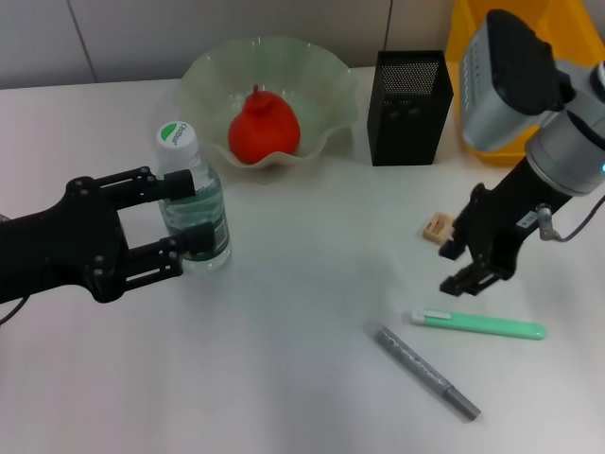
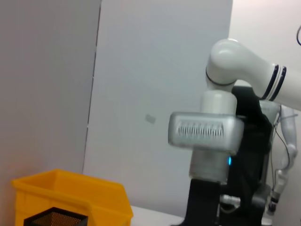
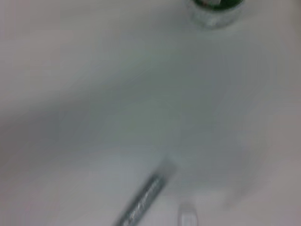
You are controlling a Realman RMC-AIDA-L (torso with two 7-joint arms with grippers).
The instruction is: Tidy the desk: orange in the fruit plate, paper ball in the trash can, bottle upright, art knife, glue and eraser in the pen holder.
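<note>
You have the small clear plastic water bottle with the dark green label and white, green-topped cap point(image 1: 193, 203) standing upright toward the counter's left side, and your left pincer point(image 1: 184, 223) has its 2 black fingers parted and empty above the counter. Behind it, near the counter's far edge, the red-orange round orange with the bumpy knob point(image 1: 264, 128) lies inside the wide pale green glass fruit plate with the ruffled rim point(image 1: 333, 96). Just beside the plate stands the black square mesh pen holder point(image 1: 408, 107), and behind that, at the far right corner, the bright yellow plastic trash can point(image 1: 466, 57); the left wrist view shows both of these low in the frame.

The small tan eraser block point(image 1: 436, 228) lies on the white counter point(image 1: 302, 378) toward the right side, with your right pincer point(image 1: 461, 270) hanging just beside it, its fingers parted and empty. Nearer the front edge lie a mint green stick-shaped tool point(image 1: 478, 324) and a grey pen-shaped tool point(image 1: 427, 370), apart from each other.
</note>
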